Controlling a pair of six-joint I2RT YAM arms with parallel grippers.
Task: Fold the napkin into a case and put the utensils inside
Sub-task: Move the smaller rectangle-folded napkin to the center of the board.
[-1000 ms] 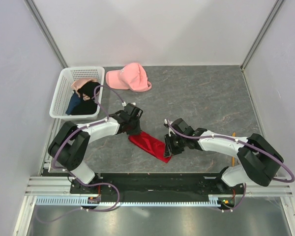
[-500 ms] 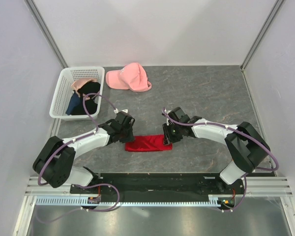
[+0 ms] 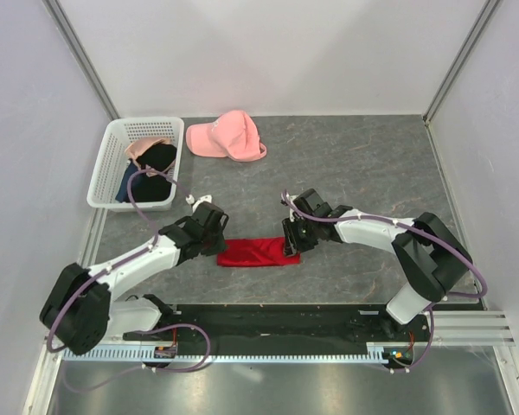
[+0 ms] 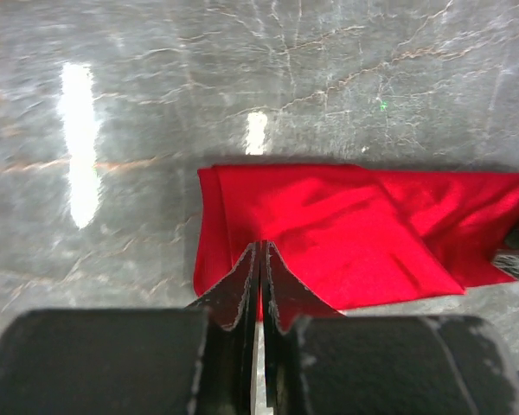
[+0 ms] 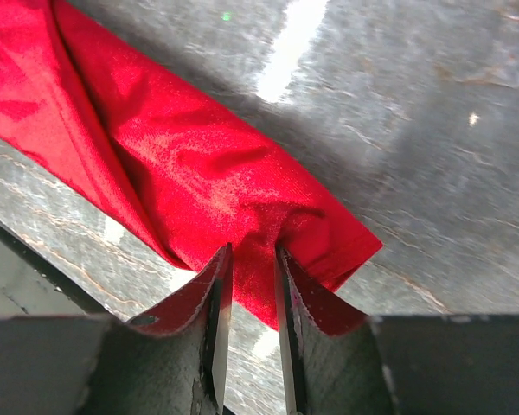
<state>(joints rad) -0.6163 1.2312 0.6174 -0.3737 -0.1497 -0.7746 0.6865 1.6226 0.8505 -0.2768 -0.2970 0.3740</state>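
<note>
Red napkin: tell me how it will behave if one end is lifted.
The napkin would likely droop and unfold: it lies in soft, wrinkled folds. It seems light, puckering near the open right claw. Its sheen hints it could slip from a shallow grip.

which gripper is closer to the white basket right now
Left. The left gripper is at the end of the napkin that lies toward the white basket. The right gripper is at the napkin's opposite end, farther from the basket.
</note>
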